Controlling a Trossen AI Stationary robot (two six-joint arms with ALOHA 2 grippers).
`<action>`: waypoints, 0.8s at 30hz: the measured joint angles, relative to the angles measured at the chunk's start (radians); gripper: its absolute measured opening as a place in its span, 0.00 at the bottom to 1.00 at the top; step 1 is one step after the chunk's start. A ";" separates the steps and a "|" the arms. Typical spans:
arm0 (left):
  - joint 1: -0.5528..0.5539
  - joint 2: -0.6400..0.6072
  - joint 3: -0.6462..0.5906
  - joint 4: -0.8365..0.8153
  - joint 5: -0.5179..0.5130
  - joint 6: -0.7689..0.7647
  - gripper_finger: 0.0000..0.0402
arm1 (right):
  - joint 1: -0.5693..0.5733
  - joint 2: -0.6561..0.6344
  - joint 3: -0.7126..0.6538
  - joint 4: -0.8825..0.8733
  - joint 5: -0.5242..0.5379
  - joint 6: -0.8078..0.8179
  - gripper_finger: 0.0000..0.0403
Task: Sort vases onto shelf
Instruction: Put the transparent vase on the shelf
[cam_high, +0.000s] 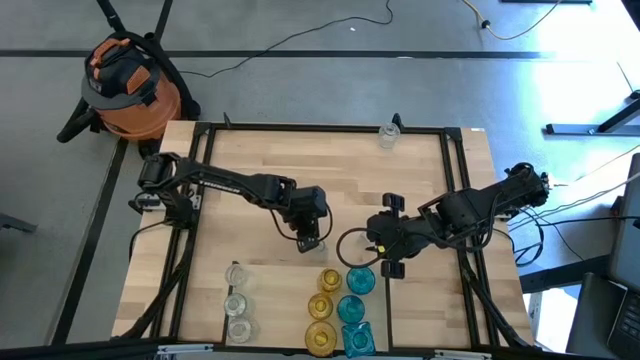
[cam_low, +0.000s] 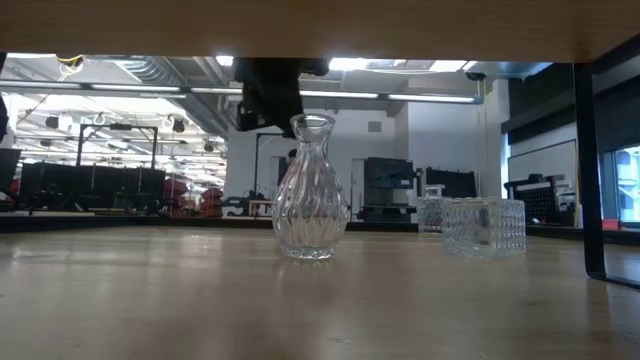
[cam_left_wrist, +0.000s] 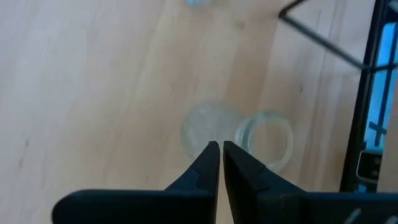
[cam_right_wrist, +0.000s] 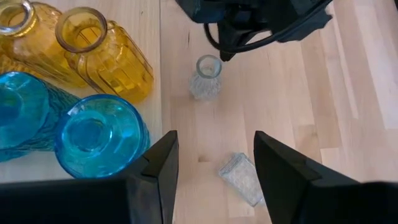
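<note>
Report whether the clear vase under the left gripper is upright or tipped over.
Upright. The low view shows the clear vase standing on its base, neck up, and the right wrist view looks down on its open mouth. The left gripper hangs shut just above it.

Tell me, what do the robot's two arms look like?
Both arms are black and jointed. The left arm ends in a left gripper with thin pointed black jaws. The right arm carries a looping black cable, and its right gripper has chunky, flat-sided black jaws.

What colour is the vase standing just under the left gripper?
Clear glass with ribbed sides; the vase shows best in the low view, beneath the left gripper.
</note>
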 joint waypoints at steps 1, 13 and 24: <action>0.006 0.000 0.000 0.013 0.000 0.004 0.03 | 0.000 0.000 0.000 -0.004 0.000 0.000 0.41; 0.085 0.000 0.000 0.150 0.038 -0.026 0.03 | 0.000 0.000 0.000 -0.207 -0.017 0.126 0.41; 0.159 -0.002 0.001 0.151 0.229 -0.029 0.07 | 0.000 0.000 0.000 -0.252 0.006 0.148 0.41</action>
